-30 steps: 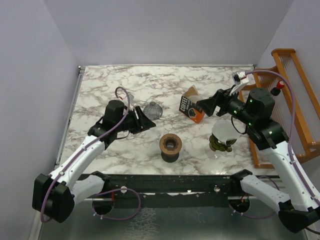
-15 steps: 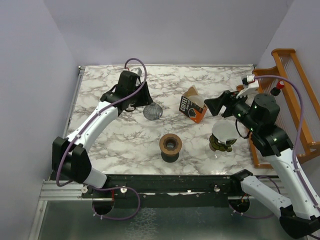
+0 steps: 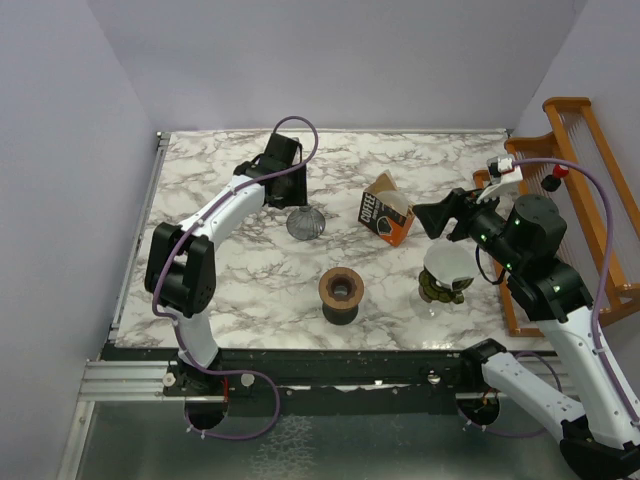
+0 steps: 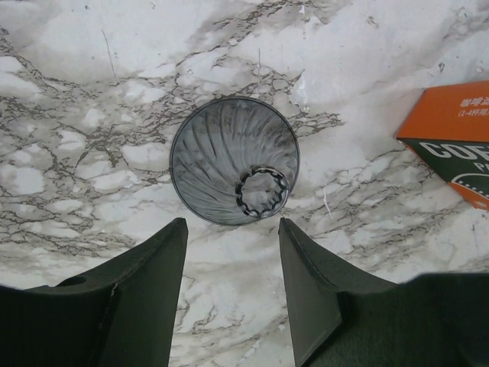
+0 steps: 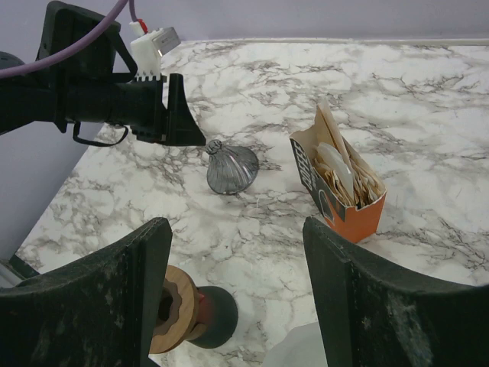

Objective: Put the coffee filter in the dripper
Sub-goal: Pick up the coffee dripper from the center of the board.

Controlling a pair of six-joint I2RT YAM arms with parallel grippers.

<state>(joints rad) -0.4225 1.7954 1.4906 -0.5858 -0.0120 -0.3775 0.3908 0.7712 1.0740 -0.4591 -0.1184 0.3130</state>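
Note:
The dripper (image 3: 305, 222) is a grey ribbed glass cone standing mouth-down on the marble table; it also shows in the left wrist view (image 4: 233, 162) and the right wrist view (image 5: 231, 170). My left gripper (image 3: 292, 195) is open and empty just behind the dripper, which lies a little beyond the jaws in the left wrist view (image 4: 232, 225). The coffee filter (image 3: 447, 262) is a white paper cone resting mouth-up on a dark green object (image 3: 443, 289) at the right. My right gripper (image 3: 428, 216) is open and empty above and behind the filter, whose edge (image 5: 306, 353) shows low in the right wrist view.
A brown-and-orange COFFEE carton (image 3: 384, 210) holding paper filters stands between the grippers (image 5: 340, 180). A wooden ring stand on a dark base (image 3: 341, 293) lies at the front centre. A wooden rack (image 3: 585, 190) lines the table's right edge.
My left arm has swung from the near left out to the back, bringing its gripper behind the dripper. My right gripper has drawn back a little to the right, away from the carton.

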